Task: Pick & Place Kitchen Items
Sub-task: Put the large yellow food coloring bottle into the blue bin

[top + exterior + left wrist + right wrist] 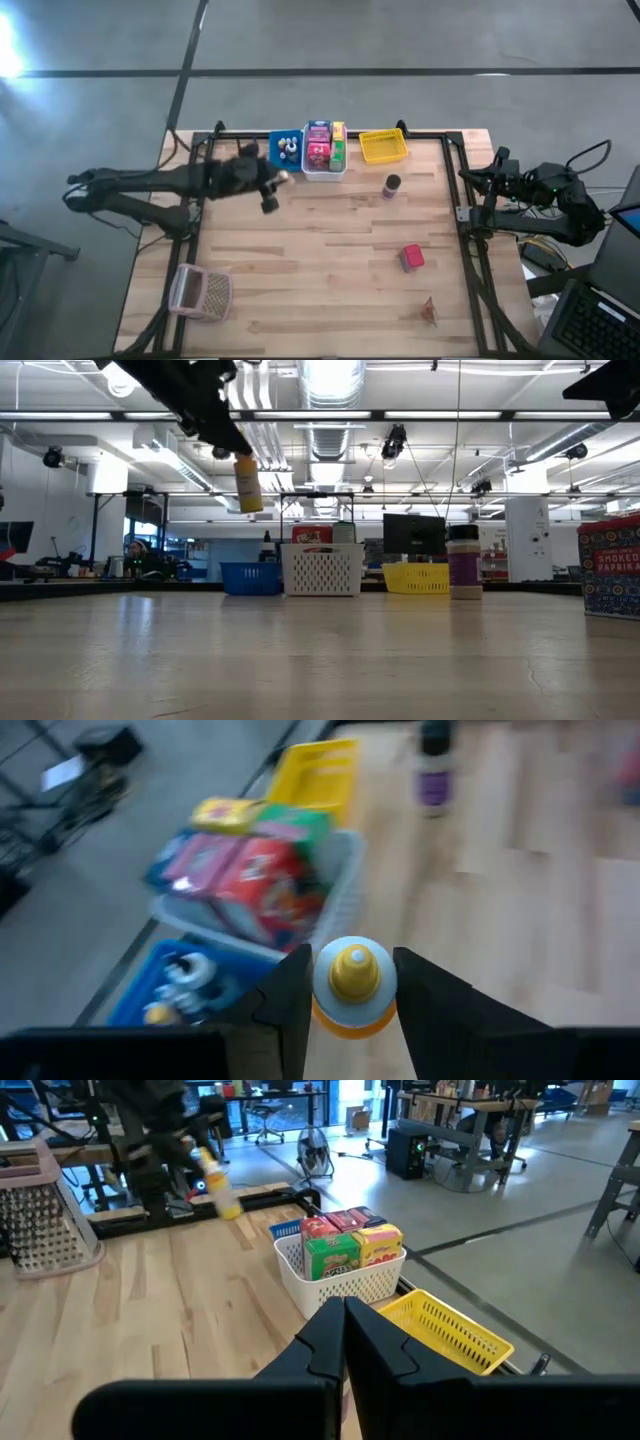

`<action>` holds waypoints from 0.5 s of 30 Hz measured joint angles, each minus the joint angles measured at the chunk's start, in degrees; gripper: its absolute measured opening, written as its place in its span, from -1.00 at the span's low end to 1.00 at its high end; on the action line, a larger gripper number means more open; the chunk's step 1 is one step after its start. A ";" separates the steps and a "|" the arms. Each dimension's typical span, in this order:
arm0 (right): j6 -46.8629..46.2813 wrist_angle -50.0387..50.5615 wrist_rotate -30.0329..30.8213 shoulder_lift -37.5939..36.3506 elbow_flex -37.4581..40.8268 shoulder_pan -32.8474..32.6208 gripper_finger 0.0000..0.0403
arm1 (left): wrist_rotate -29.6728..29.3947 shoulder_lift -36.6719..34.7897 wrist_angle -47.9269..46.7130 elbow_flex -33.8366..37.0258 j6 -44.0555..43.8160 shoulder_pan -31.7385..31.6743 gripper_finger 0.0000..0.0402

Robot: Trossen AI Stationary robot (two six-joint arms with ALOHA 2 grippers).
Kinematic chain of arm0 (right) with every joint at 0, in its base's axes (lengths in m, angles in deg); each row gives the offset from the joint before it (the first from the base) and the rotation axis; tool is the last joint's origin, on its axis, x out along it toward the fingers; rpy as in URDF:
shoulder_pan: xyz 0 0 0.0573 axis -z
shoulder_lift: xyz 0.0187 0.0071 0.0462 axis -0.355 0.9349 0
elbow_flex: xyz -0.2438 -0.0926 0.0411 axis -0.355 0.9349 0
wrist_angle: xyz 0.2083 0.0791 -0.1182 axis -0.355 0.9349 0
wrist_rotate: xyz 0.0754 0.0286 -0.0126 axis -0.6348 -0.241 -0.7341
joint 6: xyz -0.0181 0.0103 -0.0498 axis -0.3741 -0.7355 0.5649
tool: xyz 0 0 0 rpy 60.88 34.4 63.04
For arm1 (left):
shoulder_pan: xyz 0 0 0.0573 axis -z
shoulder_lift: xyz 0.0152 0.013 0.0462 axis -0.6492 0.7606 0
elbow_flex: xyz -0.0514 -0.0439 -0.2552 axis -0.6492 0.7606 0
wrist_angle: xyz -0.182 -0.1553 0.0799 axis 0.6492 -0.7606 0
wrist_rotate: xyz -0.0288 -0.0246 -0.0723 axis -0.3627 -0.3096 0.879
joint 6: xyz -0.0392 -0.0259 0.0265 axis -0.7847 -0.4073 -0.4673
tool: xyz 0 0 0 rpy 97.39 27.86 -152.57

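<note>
The left gripper [350,1010] clamps a small yellow plastic bottle [350,985] aloft near the far blue bin [285,148], seemingly for dropping in; the right gripper [345,1335] waits shut, empty.

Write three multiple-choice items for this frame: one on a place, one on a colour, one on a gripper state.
1. Where is the purple jar?
A. In the blue bin
B. On the table, right of the white bin
C. In the pink basket

2. What colour is the empty bin?
A. Yellow
B. Green
C. Red

3. What is the left gripper doing?
A. Open and empty
B. Shut on a red box
C. Shut on a yellow bottle

Answers:
1 B: the jar stands on bare wood beside the white bin.
2 A: it is yellow mesh.
3 C: the bottle sits between its fingers, lifted.
</note>
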 joint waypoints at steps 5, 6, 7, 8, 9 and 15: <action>0.00 0.00 0.00 0.00 0.00 0.00 -0.96 | 5.70 0.15 -0.02 0.00 1.58 -10.34 -0.35; 0.00 -0.01 0.00 0.00 0.00 0.00 -0.96 | 7.62 0.24 -0.02 0.00 1.85 -12.37 -0.35; 0.00 -0.01 0.00 0.00 0.00 0.00 -0.96 | 9.13 0.44 -0.03 0.02 2.07 -14.27 -0.35; 0.00 -0.02 0.00 0.00 0.00 0.00 -0.96 | 10.38 0.64 0.02 0.02 2.14 -16.07 -0.35; 0.00 0.00 0.00 0.00 0.00 0.00 -0.96 | 11.12 0.89 0.05 0.02 2.25 -17.62 -0.35; 0.00 0.00 0.00 0.00 0.00 0.00 -0.96 | 13.00 4.62 2.98 0.15 4.39 -23.80 -0.35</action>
